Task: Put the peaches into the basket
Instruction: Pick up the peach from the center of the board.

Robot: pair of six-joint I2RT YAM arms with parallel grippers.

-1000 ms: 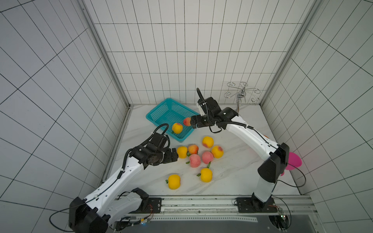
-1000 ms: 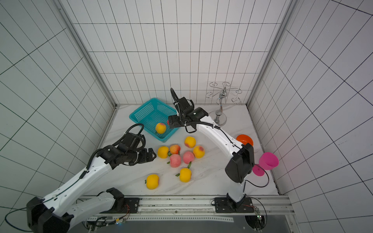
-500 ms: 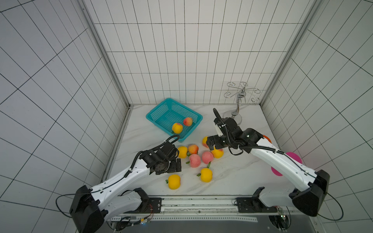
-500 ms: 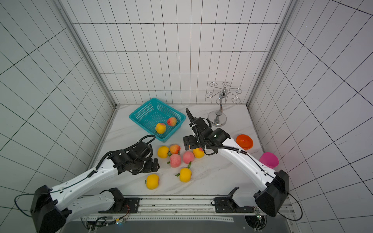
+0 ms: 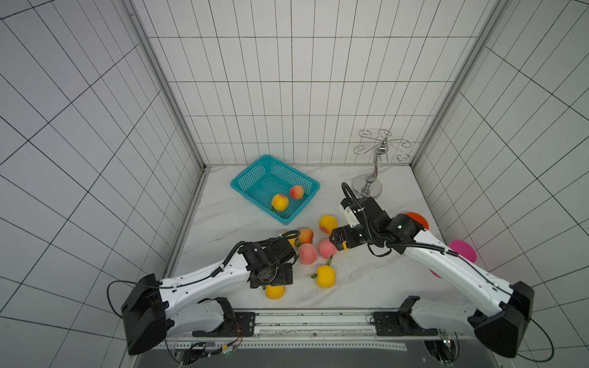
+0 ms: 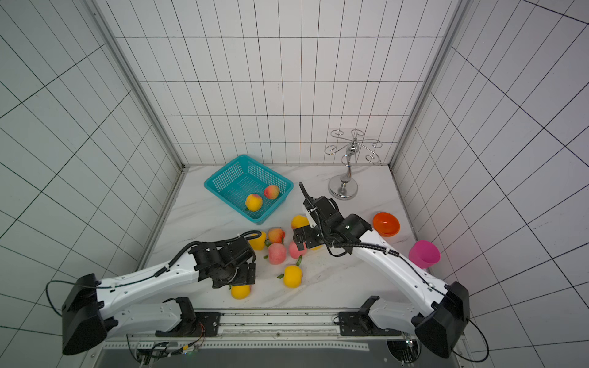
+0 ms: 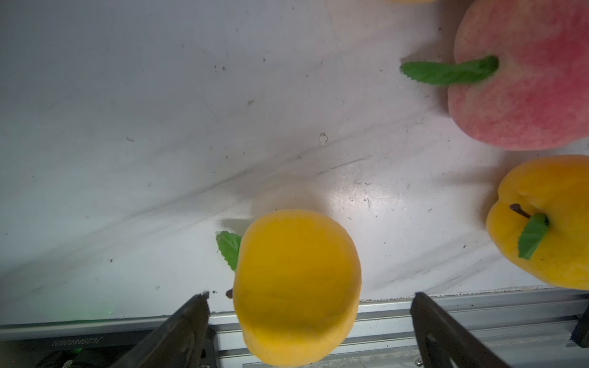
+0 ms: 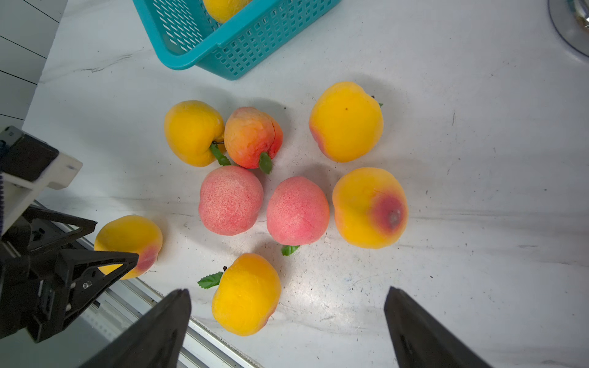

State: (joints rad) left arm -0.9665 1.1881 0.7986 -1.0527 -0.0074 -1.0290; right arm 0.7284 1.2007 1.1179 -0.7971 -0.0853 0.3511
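Peaches (image 5: 307, 253) are lying all over the bench (image 5: 366, 280) in both top views, while two are already sitting in the basket (image 5: 251, 173) toward the back, left of the middle: a yellow one (image 5: 280, 202) and a reddish one (image 5: 296, 192). Both arms are hanging low over the loose bunch.

Left wrist view: the left fingers (image 7: 188, 321) are standing wide apart, gripping nothing, straddling a lone yellow peach (image 7: 296, 280) right by the bench's front edge. Looks like that pick is getting lined up. I'd be dropping straight down until the fingers are flanking its fattest part, then closing gently, since it's round and could be rolling off toward the rail (image 7: 478, 306) if nudged.

Right wrist view: the right fingers (image 8: 159, 328) are gaping too, empty, hovering over eight loose ones, with another yellow peach (image 8: 245, 294) showing between the tips. The left fingers are sitting close by here, so I'd be taking outer fruit first and keeping the arms from crowding each other.
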